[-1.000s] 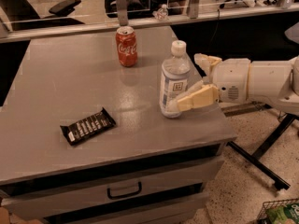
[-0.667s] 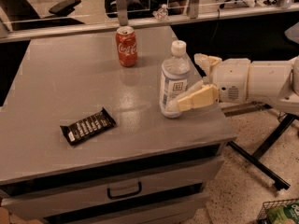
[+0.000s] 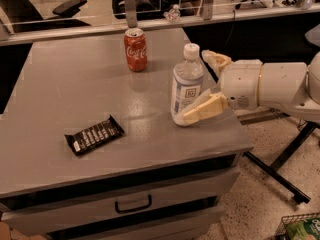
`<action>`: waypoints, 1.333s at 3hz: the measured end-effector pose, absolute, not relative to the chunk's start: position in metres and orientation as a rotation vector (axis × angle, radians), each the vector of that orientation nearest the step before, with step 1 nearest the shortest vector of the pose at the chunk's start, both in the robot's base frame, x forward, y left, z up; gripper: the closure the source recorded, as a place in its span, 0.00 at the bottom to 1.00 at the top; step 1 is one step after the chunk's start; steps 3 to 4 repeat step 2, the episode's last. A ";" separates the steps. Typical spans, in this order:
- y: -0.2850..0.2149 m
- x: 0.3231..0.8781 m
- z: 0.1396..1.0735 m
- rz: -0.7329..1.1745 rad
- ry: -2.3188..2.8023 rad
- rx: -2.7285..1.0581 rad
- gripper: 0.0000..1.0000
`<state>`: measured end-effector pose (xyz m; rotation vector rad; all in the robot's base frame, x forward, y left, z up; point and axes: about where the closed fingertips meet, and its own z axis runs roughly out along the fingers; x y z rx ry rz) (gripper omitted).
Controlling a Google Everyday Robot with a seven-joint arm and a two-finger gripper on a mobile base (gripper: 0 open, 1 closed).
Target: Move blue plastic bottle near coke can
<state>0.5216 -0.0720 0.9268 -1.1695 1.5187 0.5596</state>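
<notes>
The blue plastic bottle (image 3: pixel 186 85) stands upright near the right edge of the grey table (image 3: pixel 75 79), with a white cap and a pale label. The coke can (image 3: pixel 135 49) stands upright at the back middle of the table, well apart from the bottle, to its upper left. My gripper (image 3: pixel 194 88) reaches in from the right with its fingers spread on either side of the bottle. The near finger (image 3: pixel 202 111) lies against the bottle's lower part. The far finger (image 3: pixel 215 60) is behind the bottle and apart from it. The gripper is open.
A black candy-bar wrapper (image 3: pixel 94 135) lies flat at the front left of the table. A drawer handle (image 3: pixel 133 204) is on the cabinet front below. A tiny clear bottle (image 3: pixel 173 14) sits on the ledge behind. Black stand legs (image 3: pixel 280 171) cross the floor at the right.
</notes>
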 end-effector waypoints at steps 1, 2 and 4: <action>-0.070 0.522 0.927 0.535 1.494 -1.197 0.00; -0.070 0.521 0.927 0.535 1.494 -1.197 0.00; -0.070 0.521 0.927 0.535 1.494 -1.197 0.00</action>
